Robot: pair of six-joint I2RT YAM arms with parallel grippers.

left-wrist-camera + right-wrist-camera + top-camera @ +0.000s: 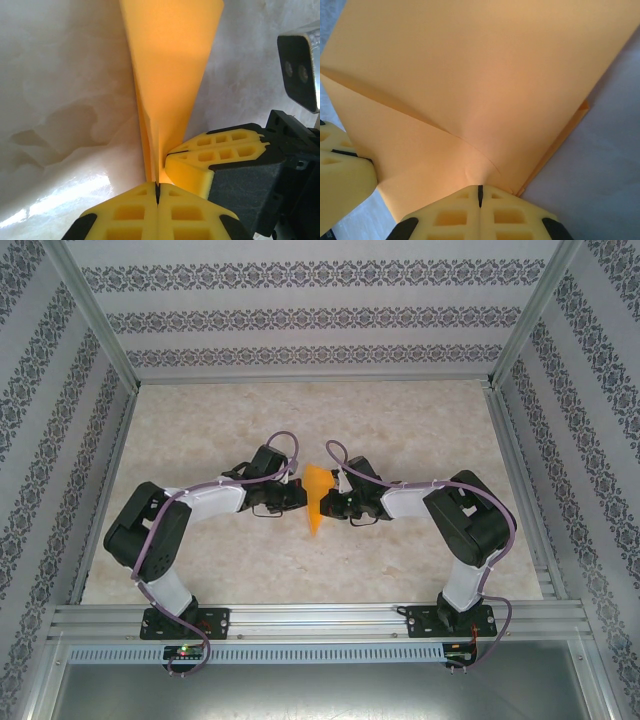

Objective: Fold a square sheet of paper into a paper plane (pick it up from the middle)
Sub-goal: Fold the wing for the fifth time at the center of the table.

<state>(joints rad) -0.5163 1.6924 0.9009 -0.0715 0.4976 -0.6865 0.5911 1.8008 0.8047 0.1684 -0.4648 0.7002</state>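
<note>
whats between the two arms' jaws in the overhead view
The folded bright orange paper sheet is between them, both jaws shut on it, seen in the top view.

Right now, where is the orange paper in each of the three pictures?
Top view: paper near the picture's centre.
Left wrist view: paper upright at centre, narrowing downward.
Right wrist view: paper spread across the upper frame.
Shared landmark: right claw, shut on the paper.

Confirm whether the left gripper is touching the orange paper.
Touching. In the left wrist view the left gripper is shut on the orange paper, whose edge runs between its fingertips.
</note>
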